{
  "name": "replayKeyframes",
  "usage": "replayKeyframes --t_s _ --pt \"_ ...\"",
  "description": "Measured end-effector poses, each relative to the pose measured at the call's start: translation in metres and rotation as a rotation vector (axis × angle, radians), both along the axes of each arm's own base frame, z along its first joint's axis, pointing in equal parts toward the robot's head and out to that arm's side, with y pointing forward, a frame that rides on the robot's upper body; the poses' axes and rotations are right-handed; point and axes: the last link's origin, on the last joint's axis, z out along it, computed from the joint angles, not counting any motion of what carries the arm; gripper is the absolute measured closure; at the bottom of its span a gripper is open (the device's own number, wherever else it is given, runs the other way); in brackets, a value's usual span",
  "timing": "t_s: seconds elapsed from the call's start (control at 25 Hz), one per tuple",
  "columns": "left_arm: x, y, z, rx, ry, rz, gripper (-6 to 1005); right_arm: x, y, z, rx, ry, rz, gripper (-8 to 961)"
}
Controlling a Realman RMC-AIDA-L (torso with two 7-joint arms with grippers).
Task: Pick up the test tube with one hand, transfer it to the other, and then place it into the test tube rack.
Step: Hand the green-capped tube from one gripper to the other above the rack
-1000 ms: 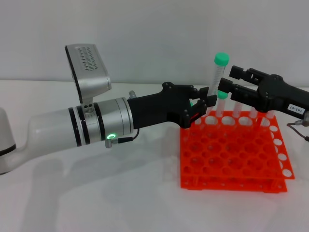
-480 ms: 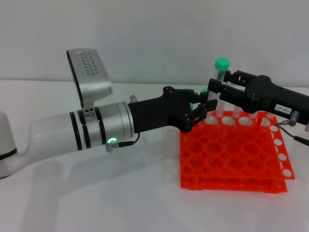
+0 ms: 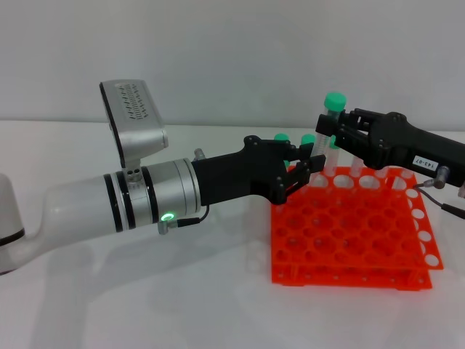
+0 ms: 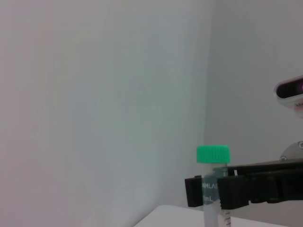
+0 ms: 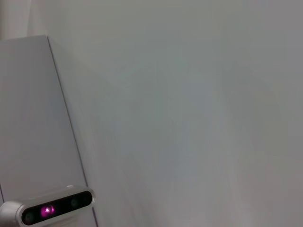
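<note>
Handover over test tube rack [image 3: 352,225].
Right gripper [image 3: 328,140] closing on upright test tube [image 3: 332,125]; left gripper [image 3: 301,169] at its lower end, closed, gripping.

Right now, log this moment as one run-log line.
handover | right claw closing on test tube | left claw shut on it below | above test tube rack

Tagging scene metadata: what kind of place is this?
Probably a lab-style test bench: an orange test tube rack with green-capped tubes on a plain white table, and the left tool holding a test tube upright.
</note>
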Motion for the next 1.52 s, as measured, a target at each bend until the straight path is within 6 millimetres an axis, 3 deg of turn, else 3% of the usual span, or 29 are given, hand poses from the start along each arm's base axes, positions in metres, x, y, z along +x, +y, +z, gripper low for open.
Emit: replayKeyframes --t_s 0.16,1.12,1.36,1.52 --pt "-0.0009 -0.0004 0.0000 0.000 0.000 0.002 694 -0.0005 -0.0003 -0.0008 -0.002 0.000 0.002 704" --pt "-0.0013 -0.0007 -0.0010 0.029 -0.015 0.002 671 -0.0021 -0.0019 -0.0047 -0.006 0.007 0.003 756" --pt "-0.0046 -0.0021 -0.0017 0.073 -0.025 -0.002 409 -0.0011 -0.0011 -0.0051 0.000 0.004 -0.006 756" --pt "-0.0097 -0.0063 -0.0033 0.126 -0.031 -0.014 290 0.0009 -0.0007 -0.0049 0.015 -0.001 -0.008 756"
